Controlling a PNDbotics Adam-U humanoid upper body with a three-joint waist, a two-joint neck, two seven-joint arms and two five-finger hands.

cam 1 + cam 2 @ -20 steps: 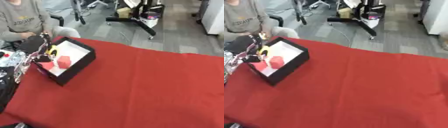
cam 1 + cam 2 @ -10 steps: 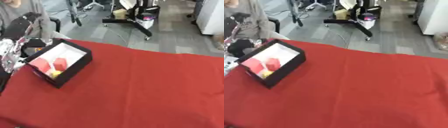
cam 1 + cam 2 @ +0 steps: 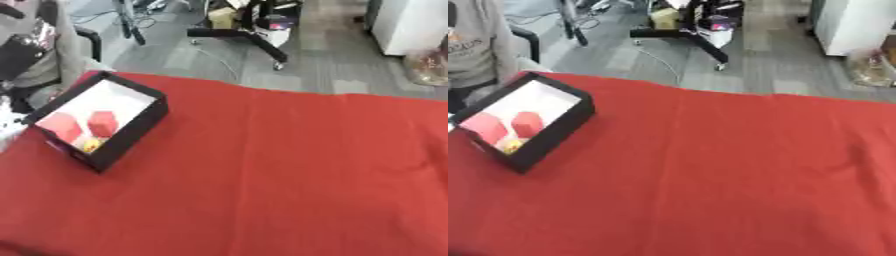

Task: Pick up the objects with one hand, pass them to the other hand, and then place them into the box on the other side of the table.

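Left hand now withdrawn from the box (image 3: 140, 122), yellow piece (image 3: 91, 145) inside

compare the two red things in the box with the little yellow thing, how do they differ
Colour: the two red blocks are red; the yellow thing is yellow. Size: each red block looks clearly larger than the yellow thing. Place: the red blocks lie on the white floor, one toward the middle of the box and the other in its left corner, while the yellow thing sits nearer, by the box's near black wall. Shared: all three lie inside the same black box on the red tablecloth.
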